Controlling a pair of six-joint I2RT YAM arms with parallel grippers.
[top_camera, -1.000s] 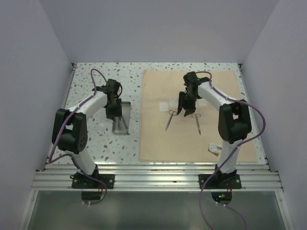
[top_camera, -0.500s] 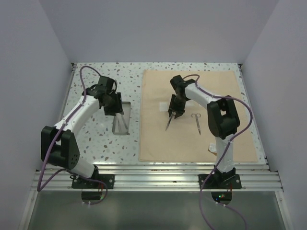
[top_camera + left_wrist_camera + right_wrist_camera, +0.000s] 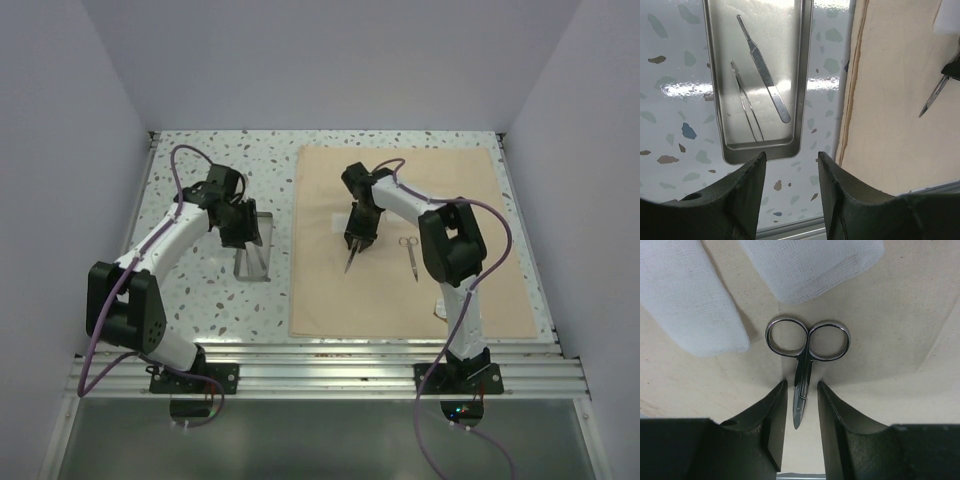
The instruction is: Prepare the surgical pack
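Two gauze squares lie beside the scissors.

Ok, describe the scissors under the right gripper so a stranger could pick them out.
Look at the tan cloth covering the table's right half. Near its middle lie two steel instruments; the scissors are the left one, rings toward the gauze squares, blades between the right gripper's open fingers, while the other instrument lies uncovered.

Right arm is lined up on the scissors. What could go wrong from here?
1. The right gripper has its jaws either side of the thin scissors, which lie flat on the cloth; closing may pinch cloth or let them slip.
2. The gauze lies close beside the rings; lifting could drag it.
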